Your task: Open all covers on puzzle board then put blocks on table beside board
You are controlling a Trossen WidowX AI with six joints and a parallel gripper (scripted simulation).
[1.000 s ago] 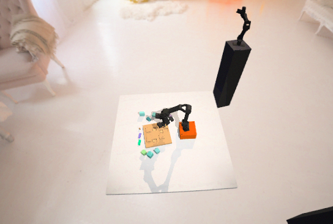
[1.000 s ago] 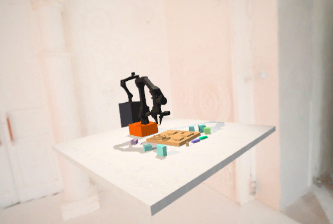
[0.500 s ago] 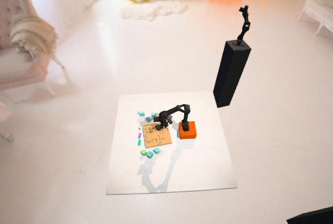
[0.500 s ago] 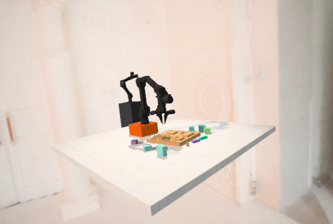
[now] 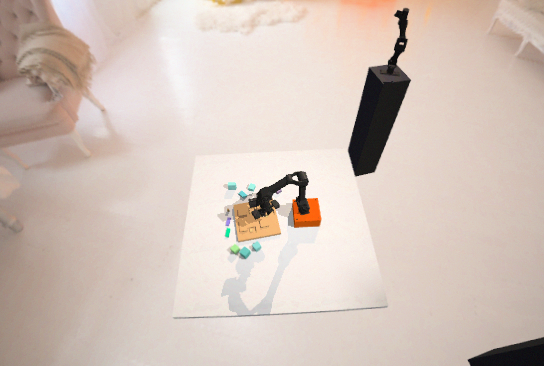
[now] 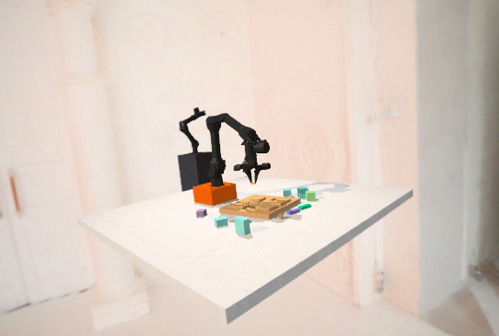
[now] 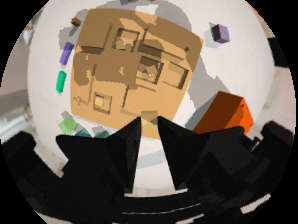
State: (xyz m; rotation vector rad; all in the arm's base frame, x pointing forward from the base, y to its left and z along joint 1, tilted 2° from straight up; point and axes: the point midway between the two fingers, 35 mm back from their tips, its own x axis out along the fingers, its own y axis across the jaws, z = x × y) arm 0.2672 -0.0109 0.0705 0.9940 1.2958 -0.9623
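The wooden puzzle board (image 5: pixel 271 231) (image 6: pixel 258 212) (image 7: pixel 174 34) lies on the white table, left of the arm's orange base (image 5: pixel 306 212) (image 6: pixel 214 193) (image 7: pixel 225 113). My gripper (image 5: pixel 260 208) (image 6: pixel 254 180) (image 7: pixel 149 119) hangs above the board's edge nearest the base. It is shut on a small tan block (image 6: pixel 254 183) at its fingertips. Several blocks lie on the table around the board: teal ones (image 5: pixel 232 186) (image 6: pixel 242 225), a green one (image 5: pixel 235 248) (image 6: pixel 310 196) and a purple one (image 6: pixel 201 212) (image 7: pixel 224 32). The wells and covers are clear to see in my wrist view.
A black pillar (image 5: pixel 377 120) (image 6: pixel 193 170) with a second small arm stands beyond the table's far right corner. An armchair (image 5: pixel 25 100) stands on the floor at the far left. Thin purple (image 5: pixel 228 220) and green (image 5: pixel 227 232) pieces lie along the board's left side.
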